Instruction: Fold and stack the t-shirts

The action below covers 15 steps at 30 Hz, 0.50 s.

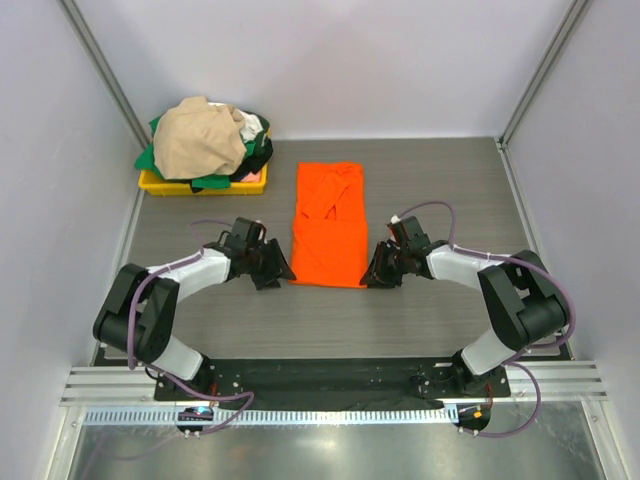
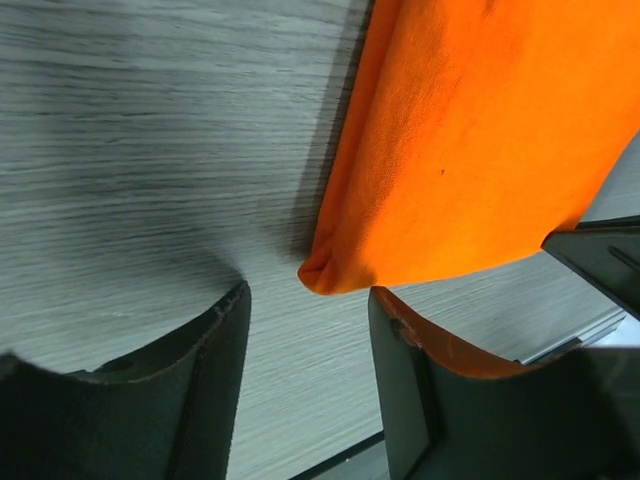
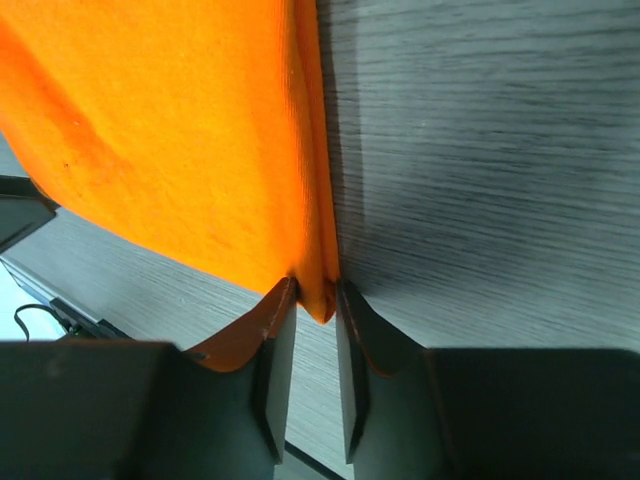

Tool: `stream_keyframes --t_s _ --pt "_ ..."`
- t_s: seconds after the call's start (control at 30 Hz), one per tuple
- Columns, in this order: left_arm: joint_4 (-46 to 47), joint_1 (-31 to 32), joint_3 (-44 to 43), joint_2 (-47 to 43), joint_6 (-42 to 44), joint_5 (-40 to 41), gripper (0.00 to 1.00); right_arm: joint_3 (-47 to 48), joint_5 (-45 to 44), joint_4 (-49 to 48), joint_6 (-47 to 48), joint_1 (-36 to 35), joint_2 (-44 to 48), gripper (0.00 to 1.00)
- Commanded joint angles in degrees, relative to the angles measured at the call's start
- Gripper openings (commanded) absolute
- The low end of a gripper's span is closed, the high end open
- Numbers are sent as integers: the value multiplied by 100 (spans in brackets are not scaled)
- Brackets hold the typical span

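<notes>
1. The orange t-shirt (image 1: 328, 225) lay flat at the middle of the bench (image 1: 450, 180). Its sides were already turned in, so it formed a long, narrow strip running away from the arms.
2. The remaining garments were unfolded and heaped in the yellow bin (image 1: 160, 183) at the far left. The beige t-shirt (image 1: 200, 135) sat on top and the dark green t-shirt (image 1: 152, 155) showed beneath it.
3. The left pincer (image 2: 308, 298) was released. Its jaws stood apart on the bench, with the near-left corner of the orange strip just ahead of the gap and not yet between them.
4. The right pincer (image 3: 312, 295) was closing on the near-right corner. The folded edge of the cloth sat between its fingers (image 3: 275, 340), which were not yet shut on it.
5. Step judged in hand: taking hold of the two near corners for a lengthwise fold of the near hem towards the collar. No folded stack was seen yet, so the task appeared to be at an early stage.
6. Next move, as judged: the left pincer would need to advance slightly so that the corner enters its gap, then clamp through all layers. Both arms should then lift together and carry the hem away from the bases evenly.
7. Risk noted: a one-sided grip, or catching only the top layer, would skew the fold or pull the tucked sides open.
</notes>
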State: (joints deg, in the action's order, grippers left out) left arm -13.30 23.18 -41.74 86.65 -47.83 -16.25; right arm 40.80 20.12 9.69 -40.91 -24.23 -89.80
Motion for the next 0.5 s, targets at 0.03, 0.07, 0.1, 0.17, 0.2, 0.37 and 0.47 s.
stream_keyframes --t_s 0.03,0.07,0.1,0.17,0.2,0.37,0.47 --pt "547 117 113 124 -112 -168 50 -124 -105 -178 21 -29 -178 27" --pt "609 125 130 141 -112 -177 49 -125 -105 -196 21 -29 -204 26" --pt "627 134 139 185 -121 -177 48 -125 -105 -213 30 -29 -231 25" --pt "688 143 148 238 -147 -151 47 -116 -96 -222 47 -29 -248 23" --pt "714 143 148 290 -147 -142 46 -107 -96 -214 48 -29 -266 21" --pt "794 152 69 466 -174 -19 33 -63 -87 -222 74 -29 -292 13" --pt "794 169 8 554 -174 139 18 -28 -52 -222 91 -29 -345 5"
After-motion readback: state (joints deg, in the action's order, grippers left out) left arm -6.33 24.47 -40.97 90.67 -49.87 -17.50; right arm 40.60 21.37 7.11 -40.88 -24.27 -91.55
